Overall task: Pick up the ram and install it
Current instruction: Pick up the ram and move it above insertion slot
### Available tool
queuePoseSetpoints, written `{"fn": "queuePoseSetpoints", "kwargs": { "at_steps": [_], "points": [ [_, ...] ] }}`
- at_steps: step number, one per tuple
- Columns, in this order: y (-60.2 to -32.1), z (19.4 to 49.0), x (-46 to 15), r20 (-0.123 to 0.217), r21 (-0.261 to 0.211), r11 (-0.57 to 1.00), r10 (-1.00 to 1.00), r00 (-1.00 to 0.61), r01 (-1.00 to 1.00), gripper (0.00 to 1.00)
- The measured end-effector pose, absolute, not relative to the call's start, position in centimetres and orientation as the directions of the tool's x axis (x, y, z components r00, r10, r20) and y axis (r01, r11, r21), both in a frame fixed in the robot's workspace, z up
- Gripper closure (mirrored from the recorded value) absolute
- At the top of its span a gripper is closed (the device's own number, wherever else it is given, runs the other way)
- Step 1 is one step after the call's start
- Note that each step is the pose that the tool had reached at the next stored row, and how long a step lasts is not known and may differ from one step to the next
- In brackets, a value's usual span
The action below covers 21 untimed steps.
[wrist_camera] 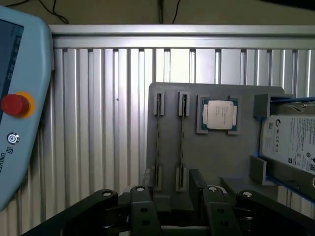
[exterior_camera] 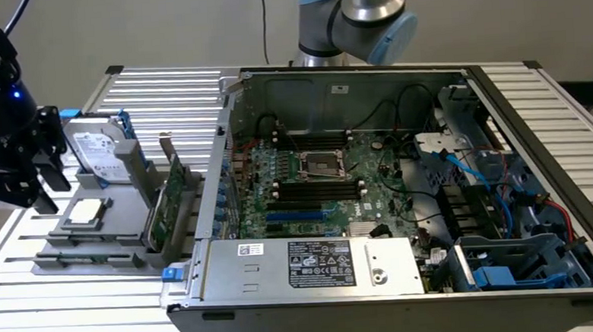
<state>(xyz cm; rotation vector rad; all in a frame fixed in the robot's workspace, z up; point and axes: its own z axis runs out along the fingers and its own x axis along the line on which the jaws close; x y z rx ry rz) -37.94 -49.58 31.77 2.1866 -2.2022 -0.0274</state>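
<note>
Two ram sticks stand on edge in slots of the grey holder tray (wrist_camera: pixel 216 157): one ram stick (wrist_camera: pixel 158 140) and a second (wrist_camera: pixel 182 140) beside it. In the exterior view the ram (exterior_camera: pixel 88 260) sits at the tray's near end. My gripper (wrist_camera: pixel 176 196) hovers above the tray, roughly over the ram slots, open, with nothing between its fingers (wrist_camera: pixel 141 204). From the exterior view the gripper (exterior_camera: pixel 29 197) hangs at the far left, above and just off the tray's (exterior_camera: pixel 111 221) left edge. The open computer case (exterior_camera: pixel 405 290) with its motherboard (exterior_camera: pixel 318 180) lies to the exterior view's right.
On the tray also sit a square silver processor (wrist_camera: pixel 218 114), a hard drive (wrist_camera: pixel 290 142) and a wide green card (exterior_camera: pixel 171 199) standing upright. A teach pendant (wrist_camera: pixel 19 108) with a red button lies on the slatted metal table (wrist_camera: pixel 98 123). Cables and drive cages crowd the case.
</note>
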Motion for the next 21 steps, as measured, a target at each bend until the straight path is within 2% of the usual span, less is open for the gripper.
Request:
{"fn": "queuePoseSetpoints", "kwargs": {
  "at_steps": [21],
  "points": [
    [-50.3, 28.0, -37.8, 0.014, 0.039, -0.001, -1.0, 0.002, -0.999, 0.58]
  ]
}}
